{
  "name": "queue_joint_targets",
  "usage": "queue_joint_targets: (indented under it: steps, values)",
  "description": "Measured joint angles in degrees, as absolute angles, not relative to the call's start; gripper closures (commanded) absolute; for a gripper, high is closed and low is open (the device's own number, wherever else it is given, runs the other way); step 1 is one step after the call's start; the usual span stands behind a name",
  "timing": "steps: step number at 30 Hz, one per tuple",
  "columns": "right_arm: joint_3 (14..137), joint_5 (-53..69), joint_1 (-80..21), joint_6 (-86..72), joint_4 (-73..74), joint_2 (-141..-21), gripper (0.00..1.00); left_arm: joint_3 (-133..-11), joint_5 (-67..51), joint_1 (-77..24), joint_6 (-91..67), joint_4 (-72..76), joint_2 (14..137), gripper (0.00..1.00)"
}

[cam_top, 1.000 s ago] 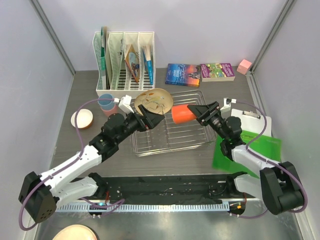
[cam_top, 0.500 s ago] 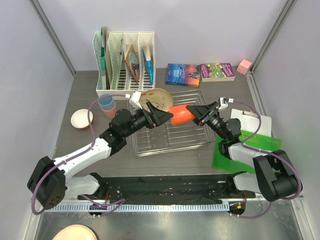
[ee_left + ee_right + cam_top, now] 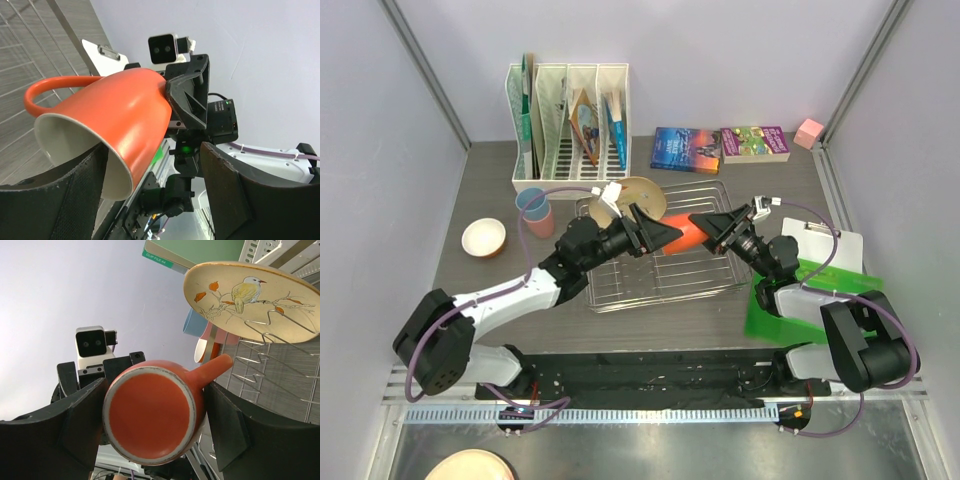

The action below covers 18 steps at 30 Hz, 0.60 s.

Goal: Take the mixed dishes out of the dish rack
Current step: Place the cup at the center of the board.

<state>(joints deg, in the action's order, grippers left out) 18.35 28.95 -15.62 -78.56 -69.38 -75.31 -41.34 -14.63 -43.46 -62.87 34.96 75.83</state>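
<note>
The orange mug (image 3: 684, 232) hangs on its side above the dish rack (image 3: 660, 270). My right gripper (image 3: 716, 228) is shut on its base end, a finger pressed on each side (image 3: 155, 390). My left gripper (image 3: 656, 236) faces the mug's white mouth (image 3: 75, 150). Its left finger (image 3: 55, 200) sits at the rim, while its right finger (image 3: 235, 195) stands apart from the mug's wall, so it is open. The patterned plate (image 3: 638, 194) leans upright in the rack's back left part (image 3: 250, 295). A grey-blue cup stacked in a pink cup (image 3: 533, 212) and the small bowl (image 3: 484, 238) stand left of the rack.
A white file holder (image 3: 570, 125) stands at the back left, with two books (image 3: 686, 148) (image 3: 755, 142) and a pink block (image 3: 809, 132) along the back. A clipboard (image 3: 825, 240) and a green folder (image 3: 815, 300) lie at the right. A peach disc (image 3: 470, 467) shows at the bottom left.
My left arm has swung right, away from the plate, up to the mug's mouth, and its jaws have narrowed. The right gripper has carried the mug a little left.
</note>
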Motion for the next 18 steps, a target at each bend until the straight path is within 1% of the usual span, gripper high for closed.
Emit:
queue_joint_targets:
  steps: [2, 3, 5, 6, 11, 12, 13, 14, 15, 16, 18]
  values:
    - [18.35, 29.36, -15.62, -78.54, -69.41, -75.40, 0.99, -41.58, -15.00, -43.92, -63.05, 35.51, 76.71, 0.37]
    - [18.35, 29.63, -15.62, -78.50, -69.41, -75.40, 0.99, -41.80, -15.14, -44.12, -63.13, 35.81, 77.10, 0.45]
    - [18.35, 30.02, -15.62, -78.56, -69.45, -75.40, 0.99, -42.22, -15.51, -44.40, -63.07, 36.32, 77.71, 0.54]
    - [18.35, 30.09, -15.62, -78.48, -69.65, -75.40, 0.99, -42.22, -15.68, -44.47, -63.18, 36.49, 77.91, 0.61]
    - [18.41, 30.61, -15.51, -78.30, -70.32, -75.35, 0.99, -42.22, -15.84, -44.49, -62.89, 35.57, 78.28, 0.74]
    - [18.44, 30.70, -15.53, -78.15, -70.13, -75.22, 0.99, -42.22, -15.88, -44.49, -62.85, 35.20, 78.28, 0.79]
    - [18.44, 30.79, -15.51, -78.15, -69.95, -75.07, 0.99, -42.24, -15.94, -44.49, -62.85, 35.09, 78.28, 0.82]
    - [18.44, 30.81, -15.44, -78.30, -69.60, -74.83, 0.99, -42.24, -16.21, -44.49, -62.87, 35.22, 78.28, 0.93]
    - [18.48, 30.87, -15.42, -78.46, -68.95, -74.41, 0.99, -42.30, -16.64, -44.51, -62.92, 35.51, 78.26, 0.99]
    - [18.50, 30.92, -15.42, -78.54, -68.51, -74.13, 0.99, -42.41, -16.86, -44.53, -63.07, 35.66, 78.26, 1.00]
    - [18.76, 31.38, -15.44, -79.37, -66.78, -73.56, 0.77, -43.09, -17.76, -44.82, -62.72, 36.47, 78.17, 1.00]
